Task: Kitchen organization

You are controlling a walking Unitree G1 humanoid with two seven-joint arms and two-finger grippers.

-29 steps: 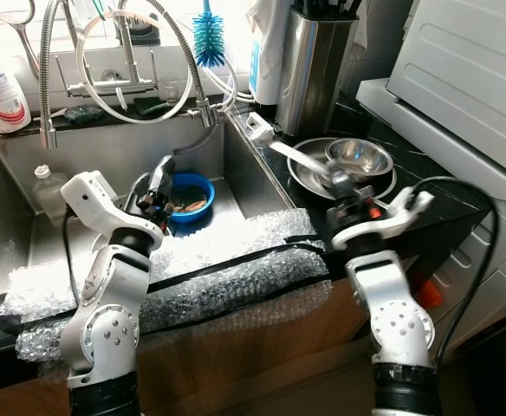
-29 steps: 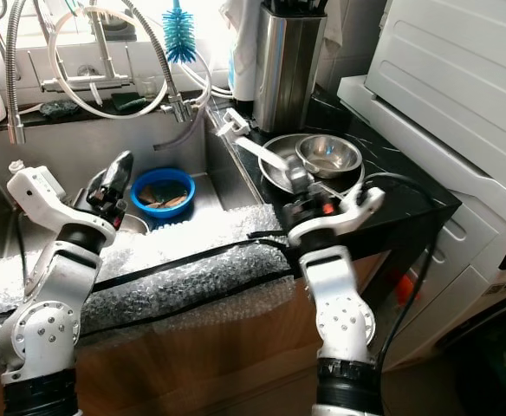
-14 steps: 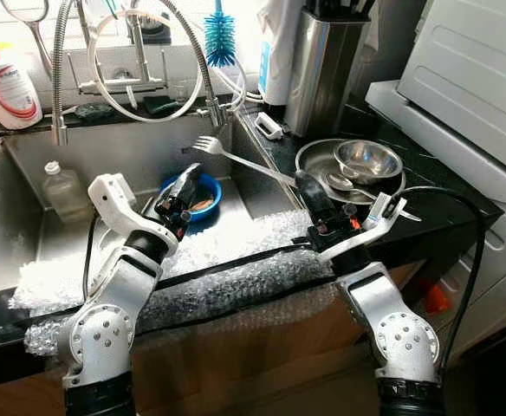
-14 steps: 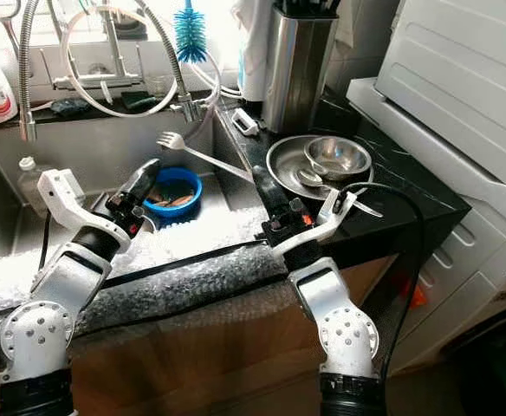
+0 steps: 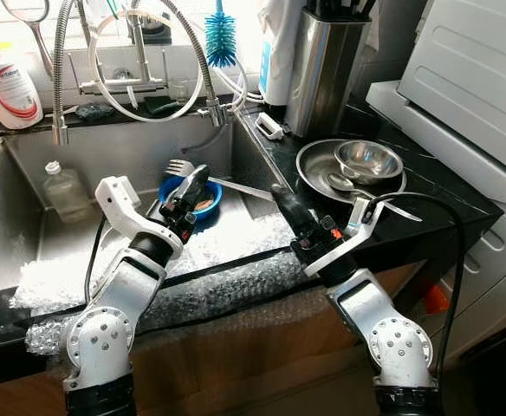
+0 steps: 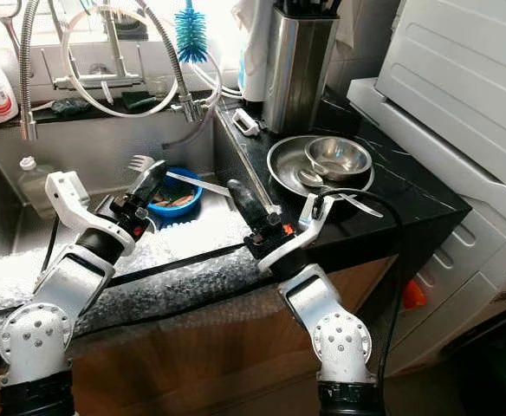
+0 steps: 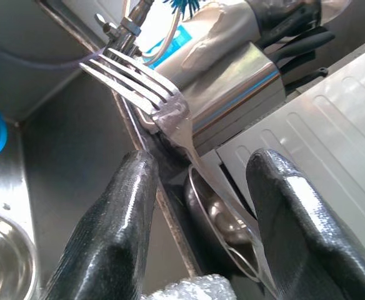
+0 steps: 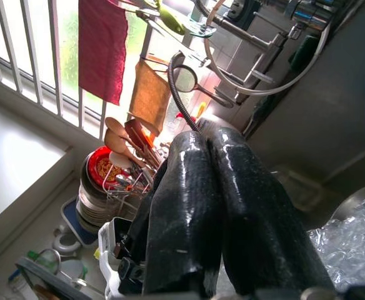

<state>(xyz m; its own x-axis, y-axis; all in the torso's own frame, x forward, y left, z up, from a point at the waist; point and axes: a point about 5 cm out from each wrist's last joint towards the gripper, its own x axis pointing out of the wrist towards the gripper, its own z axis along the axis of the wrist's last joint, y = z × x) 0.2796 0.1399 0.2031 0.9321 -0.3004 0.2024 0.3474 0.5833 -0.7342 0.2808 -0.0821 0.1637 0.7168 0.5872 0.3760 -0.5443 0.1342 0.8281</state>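
Note:
A steel fork [image 5: 227, 185] lies nearly level over the sink's right side, tines [image 5: 179, 165] pointing left above the blue bowl [image 5: 203, 195]. My right gripper [image 5: 281, 199] is shut on the fork's handle end, just above the bubble-wrapped sink edge; its fingers [image 8: 210, 134] press together in the right wrist view. My left gripper [image 5: 192, 182] is open beside the tines. In the left wrist view the fork [image 7: 164, 106] runs between its two spread fingers [image 7: 132, 187] without touching them.
A steel pan [image 5: 314, 165] on the black counter holds a small steel bowl [image 5: 367, 159] and a spoon [image 5: 340, 182]. A knife block [image 5: 318, 69] stands behind. Bubble wrap [image 5: 218, 286] covers the sink's front edge. A plastic bottle [image 5: 62, 191] stands in the sink. White appliance [image 5: 470, 78] at right.
My right gripper carried the fork from the pan leftward over the sink, bringing its tines between the left gripper's fingers. The left arm barely moved.

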